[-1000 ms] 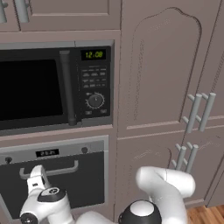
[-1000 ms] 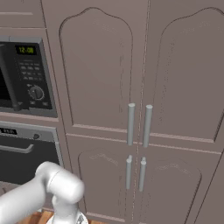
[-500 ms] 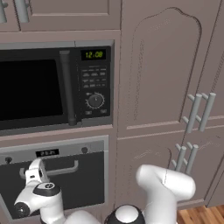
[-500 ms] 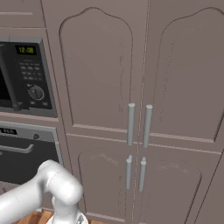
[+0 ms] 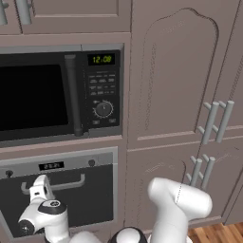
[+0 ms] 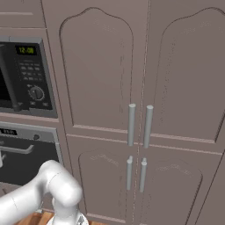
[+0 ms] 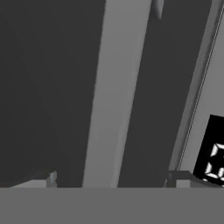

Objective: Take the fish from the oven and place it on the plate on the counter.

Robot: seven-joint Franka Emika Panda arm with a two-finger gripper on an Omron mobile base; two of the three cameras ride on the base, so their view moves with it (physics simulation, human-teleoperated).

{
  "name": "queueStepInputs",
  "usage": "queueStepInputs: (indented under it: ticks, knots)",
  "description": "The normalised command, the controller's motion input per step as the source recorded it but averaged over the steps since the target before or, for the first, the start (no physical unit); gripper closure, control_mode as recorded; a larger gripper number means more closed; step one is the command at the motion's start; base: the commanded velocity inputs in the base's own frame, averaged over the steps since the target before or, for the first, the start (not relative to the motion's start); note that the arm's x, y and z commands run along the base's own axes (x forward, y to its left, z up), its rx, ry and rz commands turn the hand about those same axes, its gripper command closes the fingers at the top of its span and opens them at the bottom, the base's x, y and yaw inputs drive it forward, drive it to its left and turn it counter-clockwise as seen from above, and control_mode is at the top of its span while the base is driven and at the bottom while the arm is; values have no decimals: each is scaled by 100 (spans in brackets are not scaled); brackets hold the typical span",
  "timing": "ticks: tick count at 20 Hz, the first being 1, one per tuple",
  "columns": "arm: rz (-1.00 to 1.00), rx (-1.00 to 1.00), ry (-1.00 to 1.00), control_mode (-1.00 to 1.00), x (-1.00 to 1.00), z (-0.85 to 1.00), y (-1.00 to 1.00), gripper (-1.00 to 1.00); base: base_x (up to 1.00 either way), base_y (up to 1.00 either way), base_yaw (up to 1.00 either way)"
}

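Note:
The oven (image 5: pixel 95 199) sits below the microwave with its dark glass door closed, so the fish is hidden. Its silver bar handle (image 5: pixel 71 182) runs across the top of the door. My gripper (image 5: pixel 39 186) is right at the left part of that handle, open. In the hand view the handle (image 7: pixel 116 96) passes between my two fingertips (image 7: pixel 43 177), and the gripper (image 7: pixel 111 179) is not closed on it. The oven's small display (image 7: pixel 214 157) glows at the right edge. The oven (image 6: pixel 26 160) also appears at the left of the right base view. The plate and the counter are out of view.
A black microwave (image 5: pixel 52 95) with a green clock hangs directly above the oven. Tall mauve cabinet doors (image 6: pixel 136 88) with paired silver handles (image 6: pixel 139 125) fill the wall to the right. A strip of wooden floor (image 5: pixel 213 232) lies at the lower right.
My hand has risen slightly along the oven door at the level of its handle, and the arm's elbow has stayed at about the same height. The jaws have stayed open.

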Motion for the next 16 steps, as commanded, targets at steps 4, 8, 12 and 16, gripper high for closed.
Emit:
queueStepInputs:
  ticks: [4, 8, 12, 16]
  knots:
    - [0, 0, 0, -100, 1, -46, 0, -100, 0, 0, 0]
    - [0, 0, 0, -100, 25, -26, 0, -100, 0, 0, 0]
    - [0, 0, 0, -100, 39, -13, 0, -100, 0, 0, 0]
    - [0, 0, 0, -100, 40, -3, 0, -100, 0, 0, 0]
